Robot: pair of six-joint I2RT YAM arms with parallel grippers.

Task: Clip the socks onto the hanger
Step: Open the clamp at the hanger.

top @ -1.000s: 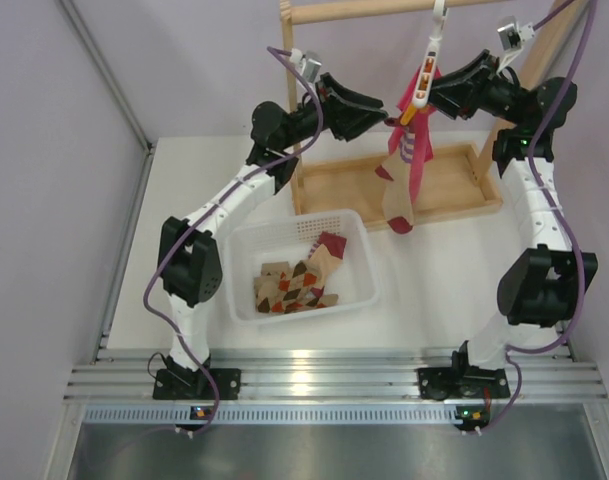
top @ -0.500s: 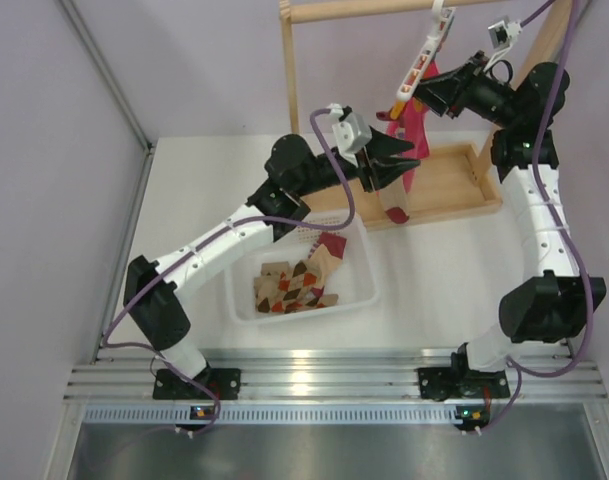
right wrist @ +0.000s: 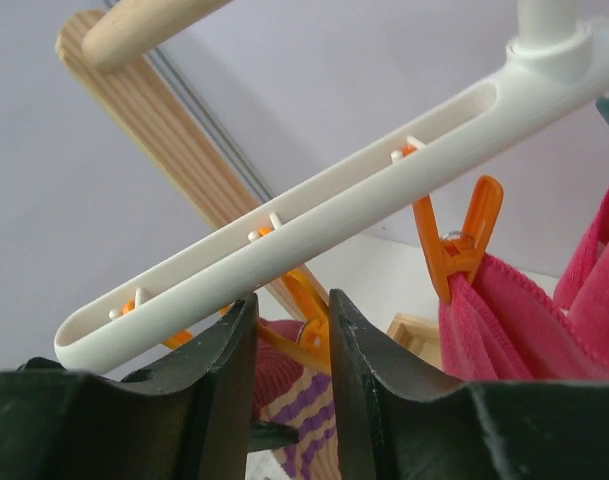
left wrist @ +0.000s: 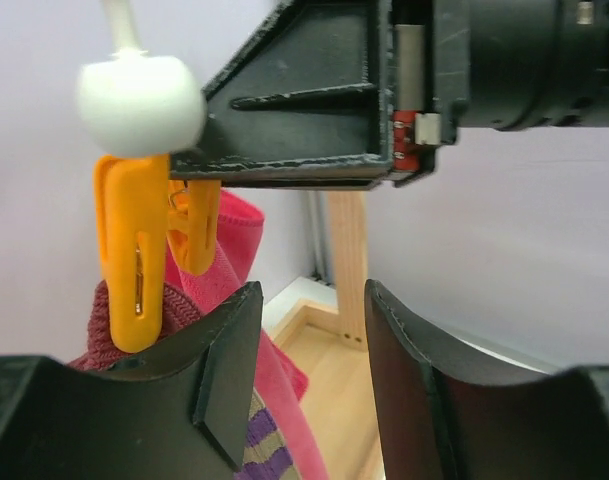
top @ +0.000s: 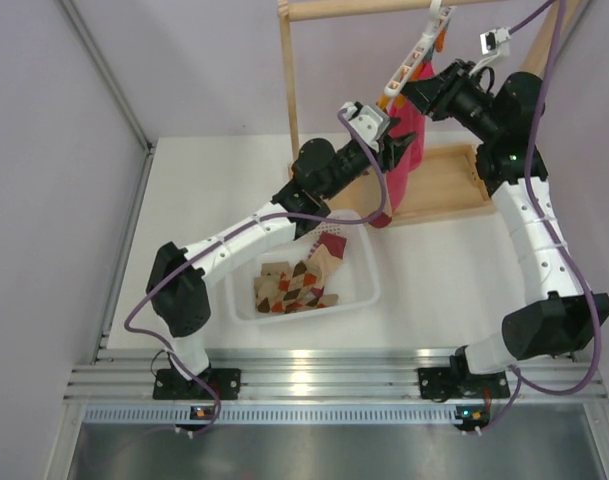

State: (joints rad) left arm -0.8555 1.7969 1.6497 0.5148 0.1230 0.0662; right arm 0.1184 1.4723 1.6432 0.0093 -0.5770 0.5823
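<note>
Moved since half a second ago, the left gripper (left wrist: 312,292) is held by the low end of the hanger (right wrist: 324,215), its fingers spread with nothing between them. An orange clip (left wrist: 132,270), a pink cloth (right wrist: 504,320) and the striped sock (right wrist: 302,412) are seen just beside it. The right gripper (right wrist: 290,298) is set under the tilted bar, fingers narrowly parted; whether anything is clamped cannot be told. The hanger is hung from the wooden rack (top: 288,80). Argyle socks (top: 289,285) are left in the white basket (top: 314,308), piled together.
</note>
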